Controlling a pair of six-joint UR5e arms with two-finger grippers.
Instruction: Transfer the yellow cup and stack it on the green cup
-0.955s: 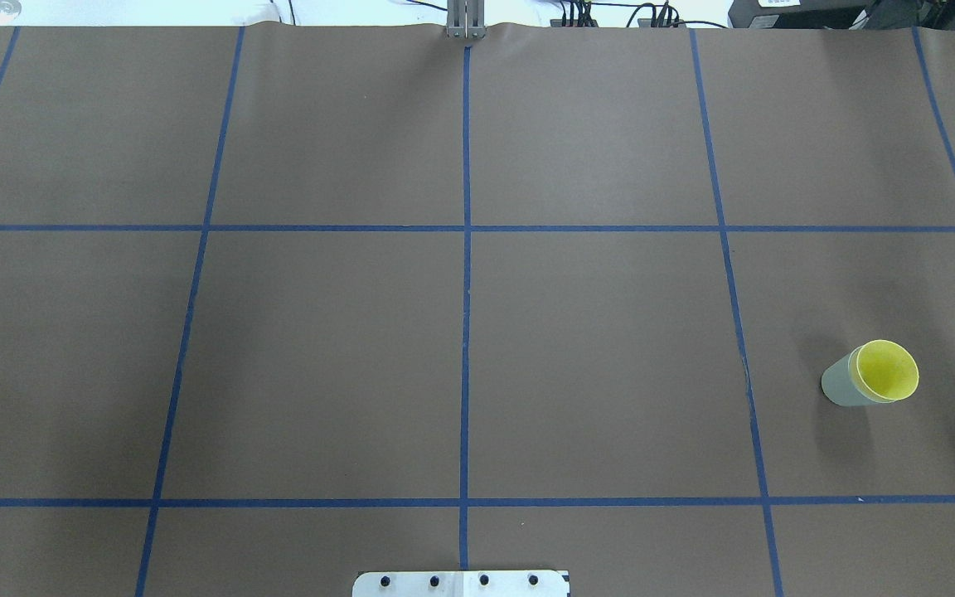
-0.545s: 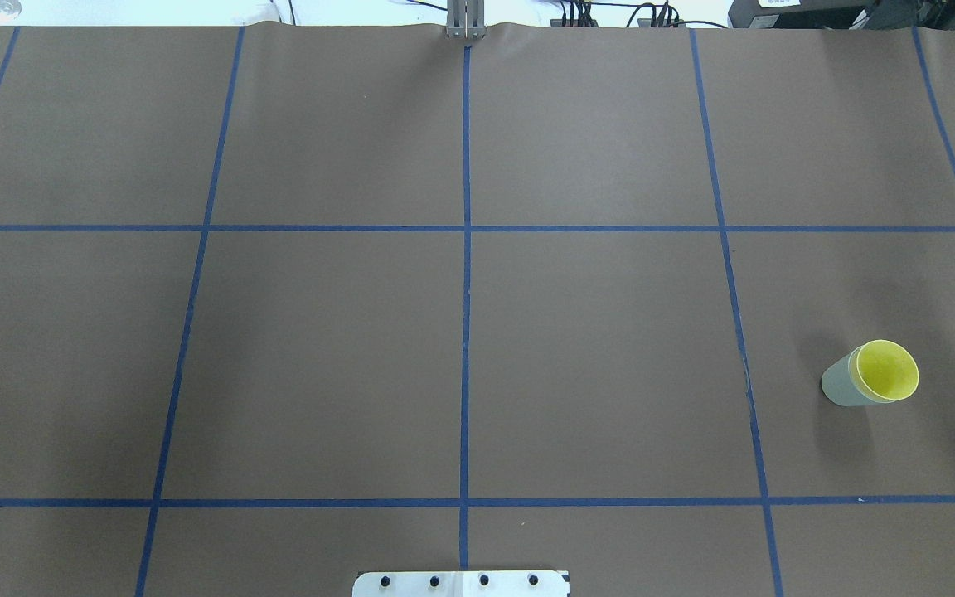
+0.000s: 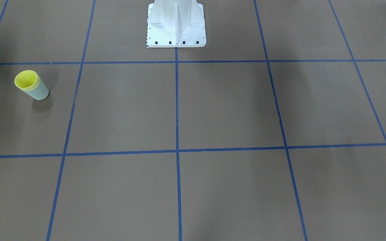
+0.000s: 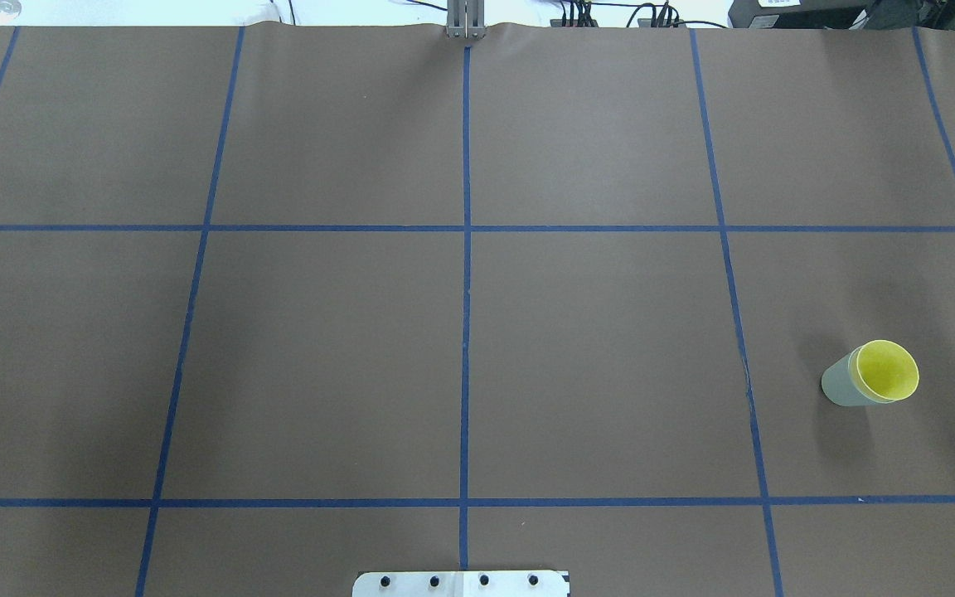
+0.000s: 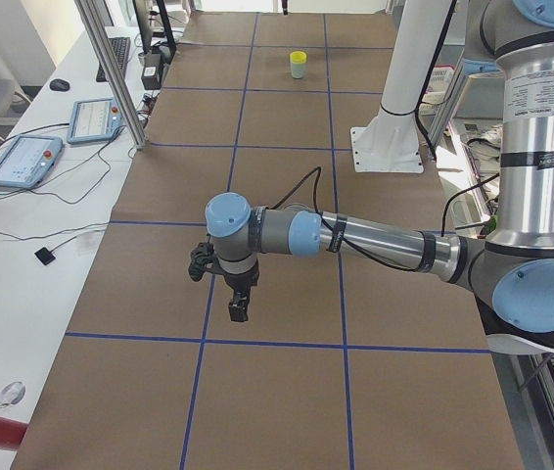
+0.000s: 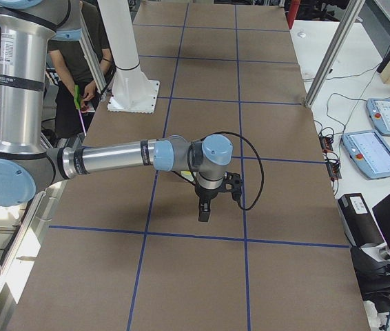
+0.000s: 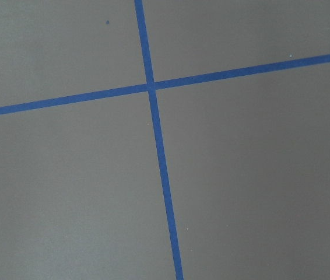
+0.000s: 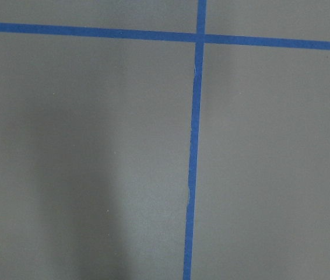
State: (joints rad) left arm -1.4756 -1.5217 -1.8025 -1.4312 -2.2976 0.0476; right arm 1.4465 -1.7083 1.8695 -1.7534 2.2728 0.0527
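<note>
The yellow cup sits nested inside the green cup, mouth up. Only its rim band and bright inside show above the green wall. The stack stands upright on the brown table, far over on the robot's right. It is inside one square of the grid of blue tape lines and touches none of them. In the front-facing view the pair appears at the left edge, yellow cup over green cup, well apart from the robot's white base.

Neither arm is near the stack in those two views. From the table's left end, the near arm reaches out low over the table with the left hand pointing down above a bare square. The cups are far behind it, small, at the other end. From the right end, the right hand likewise points down over the table just beside a tape line. Both hands show only in these side views, so it cannot be told whether their fingers are spread or pressed together — nothing is seen in either.

Both wrist views show tape crossings on the brown surface, and a pale sliver at the right wrist view's left edge is too small to identify. A person stands behind the base.
</note>
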